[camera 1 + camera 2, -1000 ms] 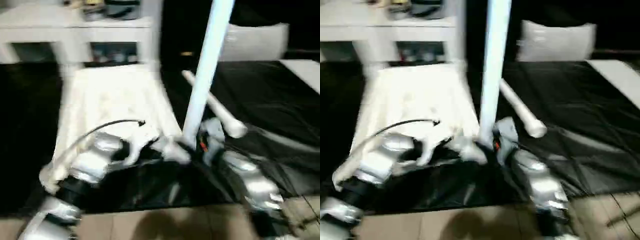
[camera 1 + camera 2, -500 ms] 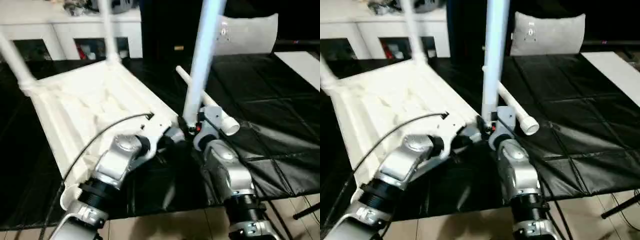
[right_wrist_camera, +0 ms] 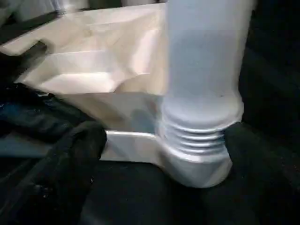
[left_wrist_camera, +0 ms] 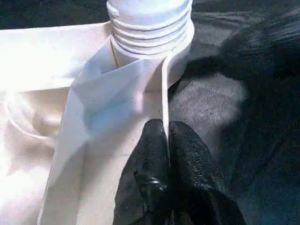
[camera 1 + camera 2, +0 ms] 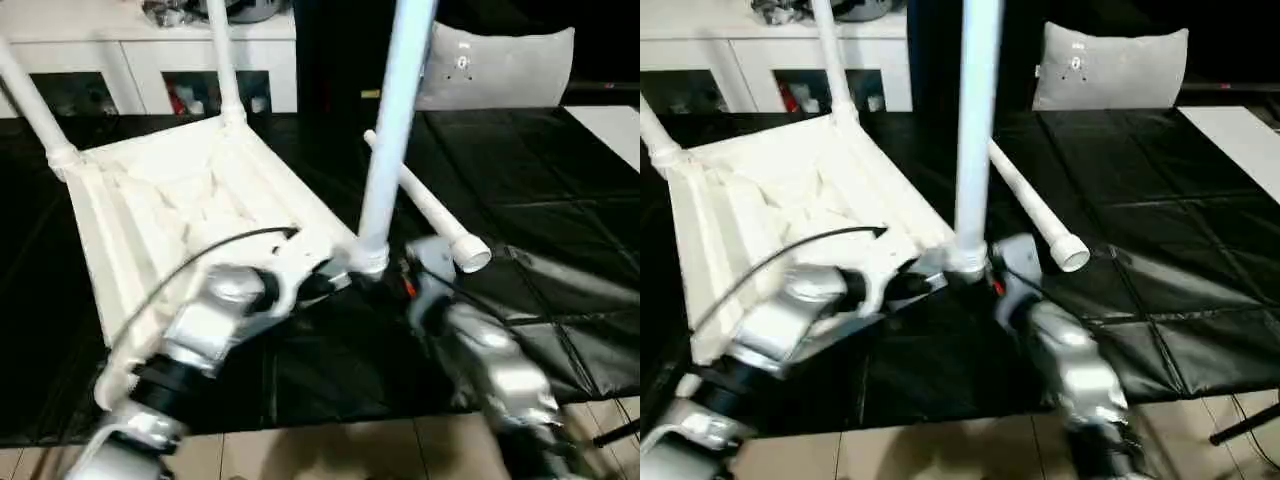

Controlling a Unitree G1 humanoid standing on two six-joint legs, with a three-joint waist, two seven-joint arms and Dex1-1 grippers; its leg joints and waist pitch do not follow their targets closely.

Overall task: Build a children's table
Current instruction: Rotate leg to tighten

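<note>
- Pincer on the left arm [image 4: 164, 140] was pinched shut on the thin raised rim of the tabletop [image 5: 170, 210], just beside the near right corner socket [image 4: 180, 56]; the right pincer [image 3: 159, 140] stood wide, one black finger [image 3: 61, 164] on each side of the socket, gripping nothing.
- Upside down on the black sheet [image 5: 540, 200], the tabletop lay left of centre, its ribbed underside facing up.
- Two legs already stood in the far corners: one at the far left [image 5: 35, 110], one at the far right [image 5: 225, 60].
- A third leg [image 5: 395, 110] stood upright in the near right socket, but its thread rings [image 4: 150, 30] were exposed above the socket lip, so by my reading it was not fully seated.
- The fourth leg [image 5: 425, 205] lay loose on the sheet, just right of the upright one, wide end nearest.
- Whether the near left corner held anything could not be told; the left arm covered it.
- Judged from this, about half was finished: left were tightening the third leg, fitting the fourth, and turning the piece onto its feet.
</note>
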